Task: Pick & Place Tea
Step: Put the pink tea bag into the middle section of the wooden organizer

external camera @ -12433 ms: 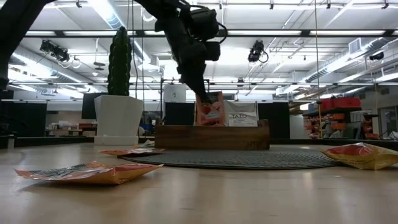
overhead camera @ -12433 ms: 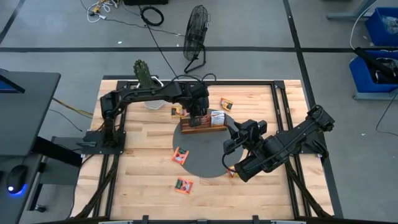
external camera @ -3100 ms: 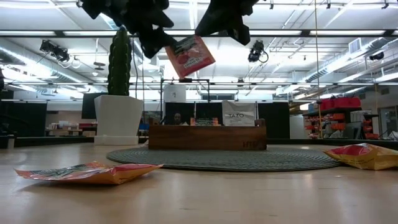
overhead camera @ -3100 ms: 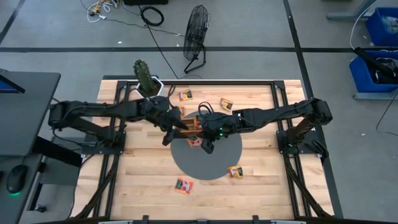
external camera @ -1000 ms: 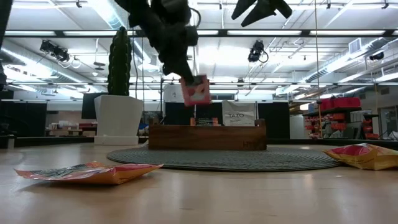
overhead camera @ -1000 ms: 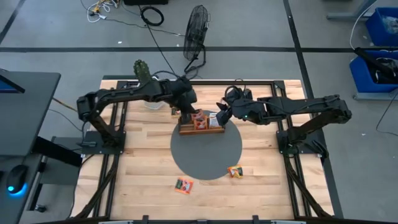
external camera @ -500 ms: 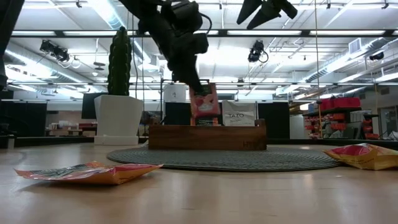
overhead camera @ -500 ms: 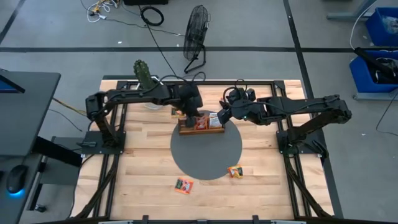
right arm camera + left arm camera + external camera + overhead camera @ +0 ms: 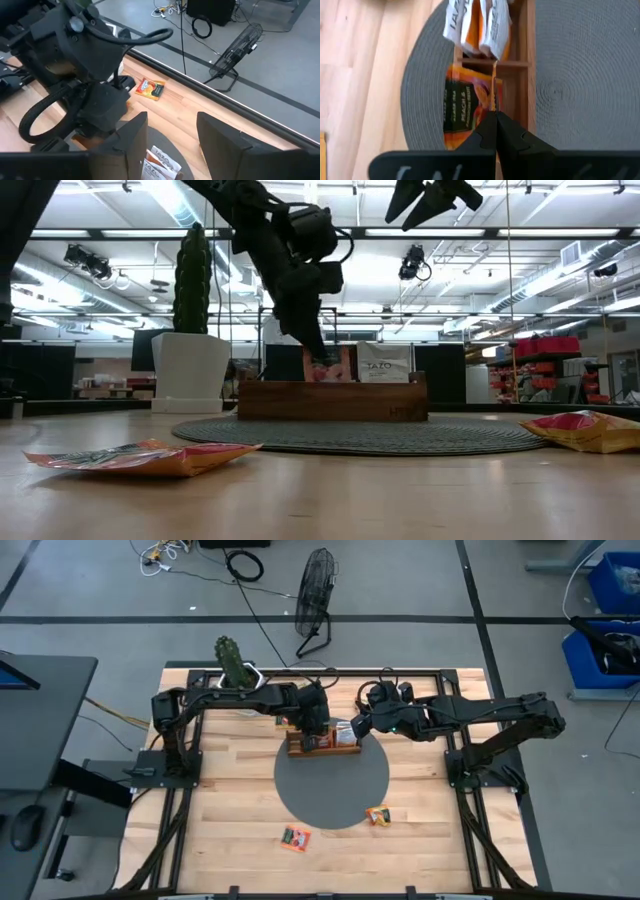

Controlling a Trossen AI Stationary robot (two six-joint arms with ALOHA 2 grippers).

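Observation:
My left gripper (image 9: 322,352) (image 9: 493,116) is shut on an orange-red tea sachet (image 9: 331,367) over the brown wooden tray (image 9: 327,747) on the round grey mat (image 9: 332,785). The sachet's lower part is hidden behind the tray's near wall (image 9: 335,400). White sachets (image 9: 480,25) and another orange one (image 9: 462,107) stand in the tray. My right gripper (image 9: 430,200) (image 9: 172,135) hangs open, high above the tray's right end, holding nothing. My left gripper pinches the sachet's upper edge (image 9: 493,106) between its two fingers. They come from above, slanting down toward the tray. The sachet hangs upright below them, edge-on in the left wrist view, with its lower part down inside the tray.
Loose sachets lie on the table at the near side (image 9: 295,837) (image 9: 378,815) and one beyond the tray (image 9: 149,89). A potted cactus (image 9: 232,665) stands at the far left. A fan (image 9: 315,590) stands on the floor beyond the table.
My left gripper has gone down and toward the table's right edge with the sachet, onto the tray. The sachet was tilted and clear above the tray; it now hangs upright with its lower part behind the tray's wall.

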